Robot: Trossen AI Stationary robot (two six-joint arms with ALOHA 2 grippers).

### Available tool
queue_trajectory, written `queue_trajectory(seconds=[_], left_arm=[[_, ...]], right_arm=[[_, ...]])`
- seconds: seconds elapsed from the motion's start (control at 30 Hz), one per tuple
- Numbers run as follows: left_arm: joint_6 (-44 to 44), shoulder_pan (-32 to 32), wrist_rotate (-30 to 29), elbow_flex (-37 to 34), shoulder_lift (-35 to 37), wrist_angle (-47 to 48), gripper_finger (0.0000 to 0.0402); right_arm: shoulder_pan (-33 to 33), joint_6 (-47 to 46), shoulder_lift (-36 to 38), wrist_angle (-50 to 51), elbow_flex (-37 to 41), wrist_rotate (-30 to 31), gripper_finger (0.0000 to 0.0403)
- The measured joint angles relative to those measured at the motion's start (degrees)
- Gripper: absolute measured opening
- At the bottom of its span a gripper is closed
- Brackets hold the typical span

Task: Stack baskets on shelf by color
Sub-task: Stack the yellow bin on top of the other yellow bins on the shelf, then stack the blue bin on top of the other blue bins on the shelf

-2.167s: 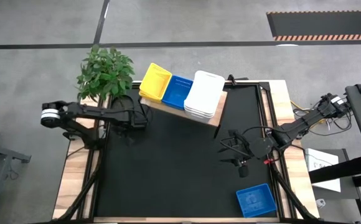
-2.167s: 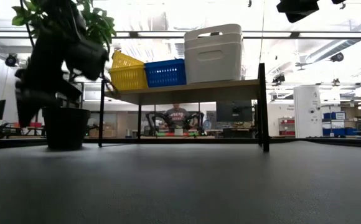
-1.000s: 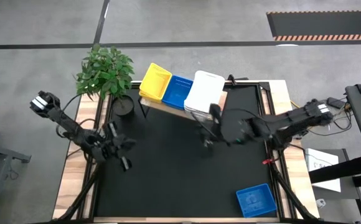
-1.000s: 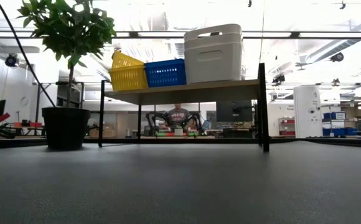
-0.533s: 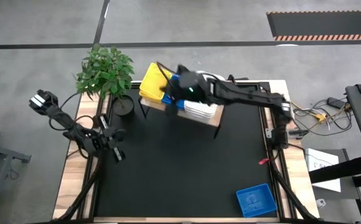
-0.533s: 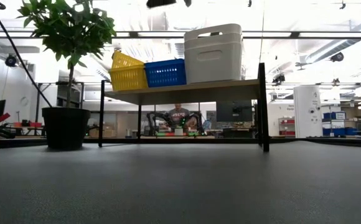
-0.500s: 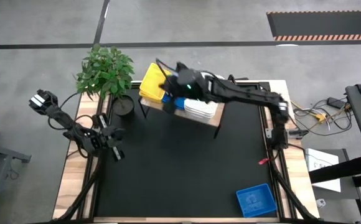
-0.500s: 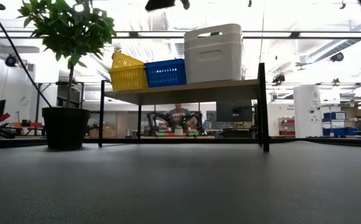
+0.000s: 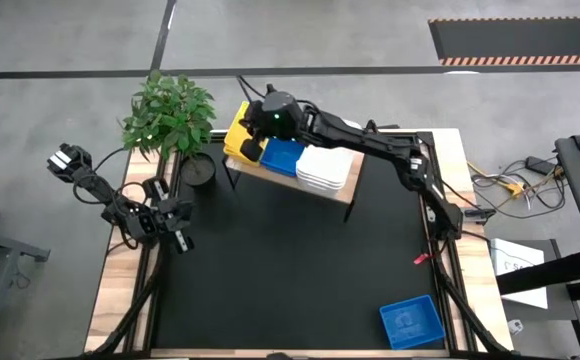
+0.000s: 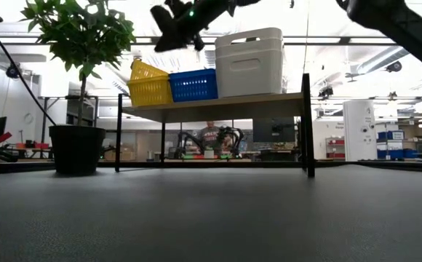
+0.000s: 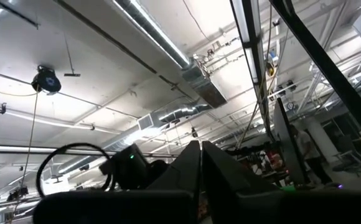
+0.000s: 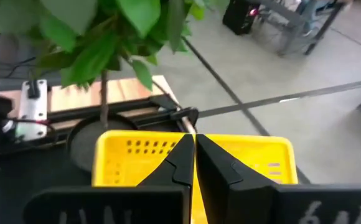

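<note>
Fingers pressed together and empty, the right tool (image 9: 253,146) hovers above the shelf's (image 9: 342,190) yellow basket (image 9: 240,127), while the lone blue basket (image 9: 411,322) lies far off at the table's near right corner.

It was a robotics lab: exposed ceiling ducts (image 11: 196,87), strip lights (image 11: 149,31), workbenches with monitors (image 10: 269,131) behind.

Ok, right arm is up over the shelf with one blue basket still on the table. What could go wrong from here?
The right tool, shut and empty, hangs close over the yellow basket at the shelf's end beside the plant; a low pass could nudge that basket off or brush the leaves. The stray blue basket lies far off at the table's near right corner, so fetching it means a long swing past the white stack.
</note>
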State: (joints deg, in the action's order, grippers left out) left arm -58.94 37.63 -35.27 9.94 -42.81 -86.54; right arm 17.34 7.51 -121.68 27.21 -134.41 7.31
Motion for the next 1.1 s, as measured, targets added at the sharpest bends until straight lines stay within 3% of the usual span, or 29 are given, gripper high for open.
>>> queue_trajectory(seconds=[0.57, 0.93, 1.1], left_arm=[[-0.46, -0.02, 0.05, -0.09, -0.14, 0.05, 0.0], [-0.46, -0.02, 0.07, -0.09, -0.28, 0.05, 0.0], [-0.37, -0.02, 0.07, -0.09, -0.28, 0.07, 0.0]], right_arm=[[0.47, 1.91, -6.58, -13.45, -0.09, -2.23, 0.0009], [0.3, 0.79, -6.77, -12.28, -0.09, -2.97, 0.0009], [-1.84, 1.05, -1.26, -3.5, -0.07, -3.1, 0.0009]])
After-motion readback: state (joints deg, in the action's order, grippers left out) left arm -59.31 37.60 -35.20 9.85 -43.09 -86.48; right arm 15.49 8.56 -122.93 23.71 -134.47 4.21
